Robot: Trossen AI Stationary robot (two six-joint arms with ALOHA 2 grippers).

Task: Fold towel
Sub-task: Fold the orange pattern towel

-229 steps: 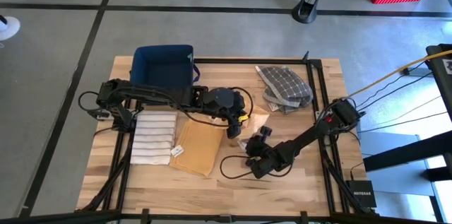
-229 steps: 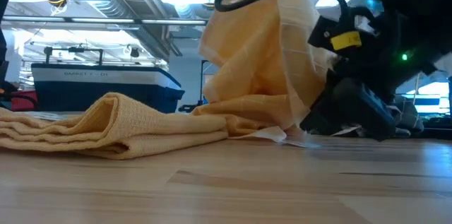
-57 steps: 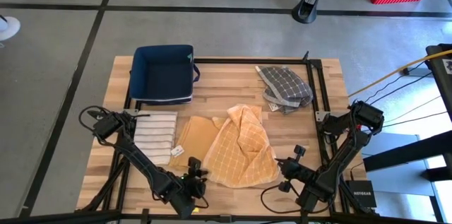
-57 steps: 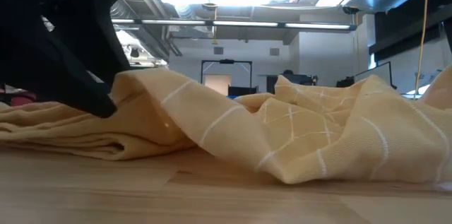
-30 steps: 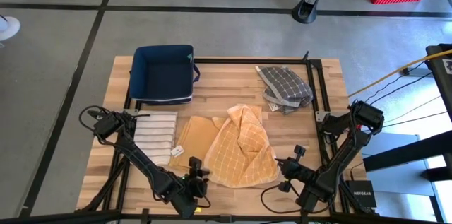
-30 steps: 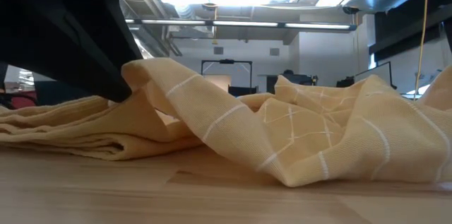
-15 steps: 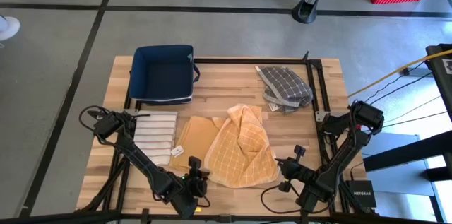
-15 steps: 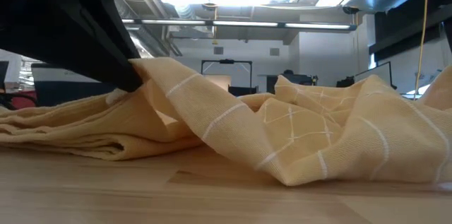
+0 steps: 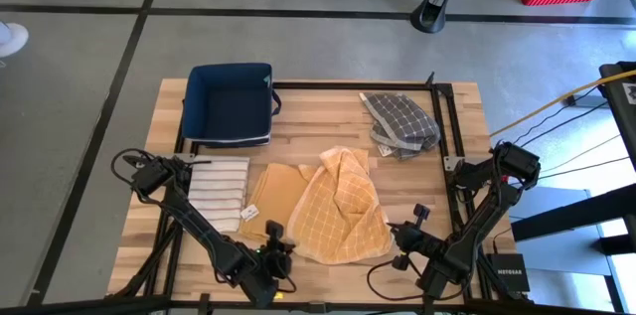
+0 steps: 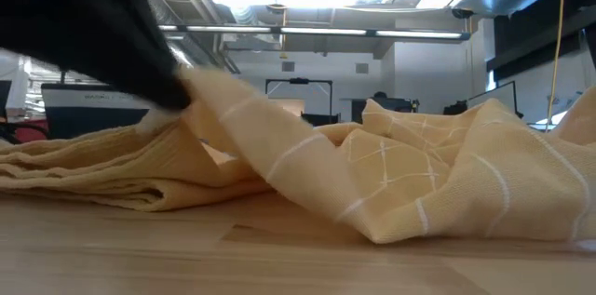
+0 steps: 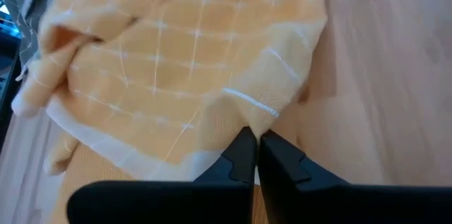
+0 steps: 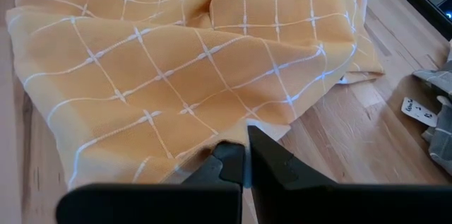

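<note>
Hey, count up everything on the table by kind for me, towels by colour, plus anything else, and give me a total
Yellow towels: 2, the checked one both grippers pinch, and a folded one.
White striped towels: 1.
Grey checked towels: 1.
Blue bins: 1.
Total: 5

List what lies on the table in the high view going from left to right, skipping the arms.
White striped folded towel → blue bin → plain yellow folded towel → yellow checked towel, spread and rumpled → grey checked crumpled towel.
</note>
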